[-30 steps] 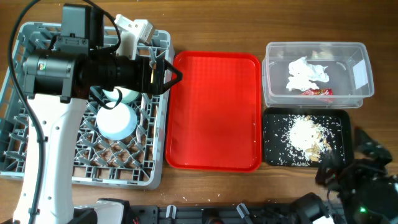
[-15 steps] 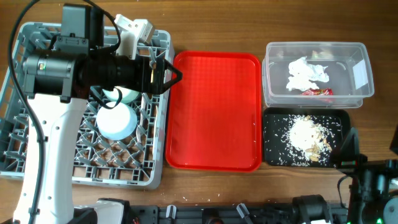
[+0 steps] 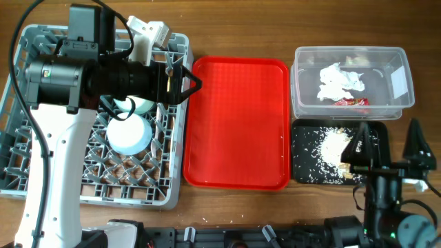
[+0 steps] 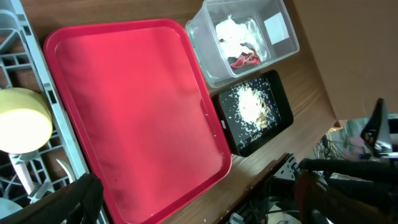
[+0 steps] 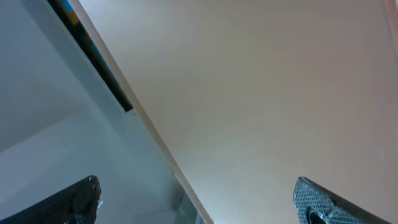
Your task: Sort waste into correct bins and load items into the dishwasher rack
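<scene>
Right hand (image 3: 387,138): 2 fingers apart, empty, above the right side of the worktop (image 3: 241,201). Partly beneath it is 1 black tray (image 3: 306,176) with 1 heap of rice scraps (image 3: 337,146). Then 1 clear tub (image 3: 303,76) holding 1 napkin (image 3: 339,81) and 1 foil wrapper (image 3: 351,102). Left hand (image 4: 202,196): fingers spread, empty, at the right edge of the rack (image 3: 21,172). Rack holds 2 bowls (image 3: 129,134) and 1 cup (image 4: 22,127).

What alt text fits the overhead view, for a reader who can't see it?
An empty red tray sits mid-table between a grey rack, left, with the left arm over it, and two bins, right. The clear tub holds a napkin and foil wrapper; the black tray holds rice scraps, the open right hand over its right side.
</scene>
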